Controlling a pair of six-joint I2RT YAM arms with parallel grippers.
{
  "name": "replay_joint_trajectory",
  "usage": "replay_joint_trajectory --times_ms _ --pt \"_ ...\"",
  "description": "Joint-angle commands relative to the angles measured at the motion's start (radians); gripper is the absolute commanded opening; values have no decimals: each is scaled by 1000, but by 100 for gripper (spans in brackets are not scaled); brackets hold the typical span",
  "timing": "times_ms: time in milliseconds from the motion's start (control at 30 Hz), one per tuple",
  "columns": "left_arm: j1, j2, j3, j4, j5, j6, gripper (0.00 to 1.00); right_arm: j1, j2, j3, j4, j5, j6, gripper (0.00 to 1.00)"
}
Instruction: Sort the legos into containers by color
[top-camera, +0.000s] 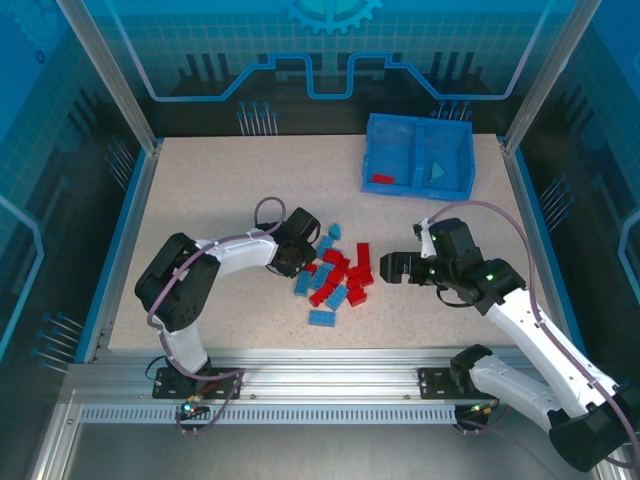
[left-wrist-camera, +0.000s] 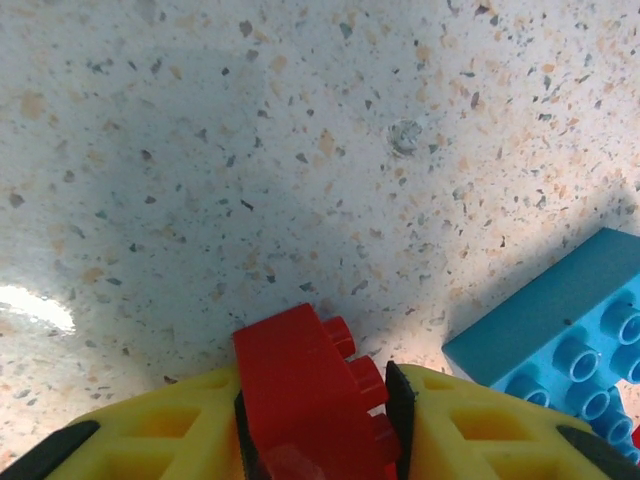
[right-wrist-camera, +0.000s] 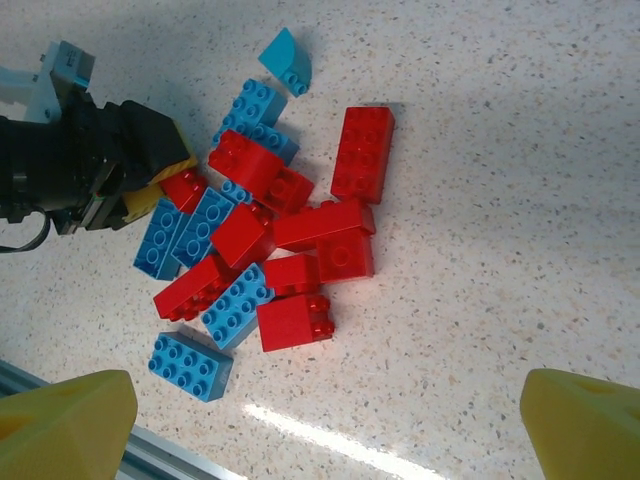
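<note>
1. The brick pile (top-camera: 335, 272) crowds the middle of the bench (top-camera: 220, 200); its bricks touch and overlap, leaving few gaps.
2. The left end effector (top-camera: 306, 257), clamped on a red brick (left-wrist-camera: 300, 380), blocks the pile's left side.
3. The right end effector (top-camera: 386, 268), jaws apart, stands just beside the pile's right side.
4. The blue bin (top-camera: 418, 155) fills the far right corner.
5. The far left corner and the stretch between pile and bin lie bare.

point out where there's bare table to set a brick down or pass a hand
Bare: the table stretch left of the bin, and the strip between bin and lego pile. Crowded: the centre, where the left gripper and right gripper flank the pile.
</note>
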Motion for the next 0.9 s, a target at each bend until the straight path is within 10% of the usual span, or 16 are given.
replay_joint_trajectory --times_ms 0,500,867 --pt "6 13 15 -91 -8 -7 35 13 -23 55 -51 63 29 100" --pt "-78 -186 341 -156 -212 478 19 12 -139 90 -66 254 94 100" --pt "-140 272 896 178 -103 957 11 9 -168 84 -59 302 105 100"
